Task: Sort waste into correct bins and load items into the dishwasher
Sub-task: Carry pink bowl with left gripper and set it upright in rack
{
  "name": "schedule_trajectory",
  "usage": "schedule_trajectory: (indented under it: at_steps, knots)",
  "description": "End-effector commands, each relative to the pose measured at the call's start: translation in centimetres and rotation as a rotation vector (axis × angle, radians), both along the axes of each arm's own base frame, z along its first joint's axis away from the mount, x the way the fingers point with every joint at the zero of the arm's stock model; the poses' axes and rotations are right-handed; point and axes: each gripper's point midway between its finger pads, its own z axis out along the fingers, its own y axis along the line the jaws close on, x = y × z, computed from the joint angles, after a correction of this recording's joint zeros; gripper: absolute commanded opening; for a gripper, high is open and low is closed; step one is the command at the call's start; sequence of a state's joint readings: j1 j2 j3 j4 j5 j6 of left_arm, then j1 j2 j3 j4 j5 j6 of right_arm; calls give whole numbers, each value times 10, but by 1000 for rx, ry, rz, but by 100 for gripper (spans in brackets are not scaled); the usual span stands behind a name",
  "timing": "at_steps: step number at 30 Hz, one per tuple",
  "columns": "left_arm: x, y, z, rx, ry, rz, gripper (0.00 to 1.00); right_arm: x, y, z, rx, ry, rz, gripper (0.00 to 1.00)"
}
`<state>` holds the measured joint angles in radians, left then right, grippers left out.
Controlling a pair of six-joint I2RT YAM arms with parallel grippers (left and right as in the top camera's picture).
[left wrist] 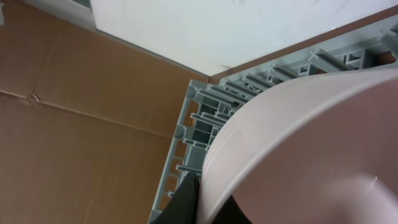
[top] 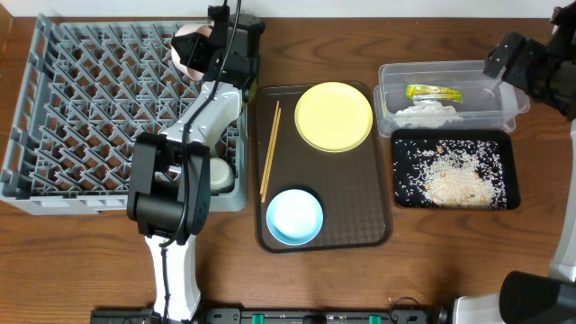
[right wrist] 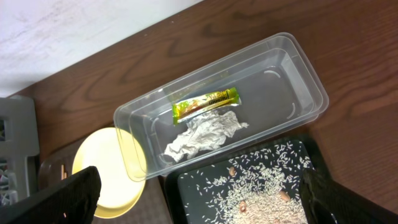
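Pinched rim of pinkish-white bowl in left jaws, grey dish rack beneath. Held right jaws spread over clear tub, wrapper and crumpled paper beneath.

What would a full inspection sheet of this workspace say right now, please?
Surface: wooden table, brown tray on it.
Job's things: yellow plate, chopsticks, blue bowl on the brown tray; white cup in the rack; wrapper and paper in the clear tub; rice in the black tray.
Clutter: nothing seen.
Claws: left claw shut on pinkish bowl at the rack; right claw open, empty.
Cables: black cable along the left arm.
Surroundings: cardboard, white wall.
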<state>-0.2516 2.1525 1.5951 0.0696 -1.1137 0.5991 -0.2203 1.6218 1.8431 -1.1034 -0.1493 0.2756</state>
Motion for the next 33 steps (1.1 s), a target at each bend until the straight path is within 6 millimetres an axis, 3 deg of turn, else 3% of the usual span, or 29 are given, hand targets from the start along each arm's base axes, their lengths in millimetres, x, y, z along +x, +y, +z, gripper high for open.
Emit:
schedule_trajectory:
  at_steps: [1,10,23,27,33]
  knots:
    - [8,-10,-13,-42,5,-49,8,1,0,1,9,-3,-5,99]
    - [12,4,-2,-54,-76,-15,8,1,0,1,9,-3,-5,99]
    - [16,3,4,-66,-126,-16,8,1,0,1,9,-3,-5,99]
    - [16,3,0,-73,-131,-13,8,1,0,1,9,-3,-5,99]
    - [18,3,-24,-61,-85,-11,8,1,0,1,9,-3,-5,99]
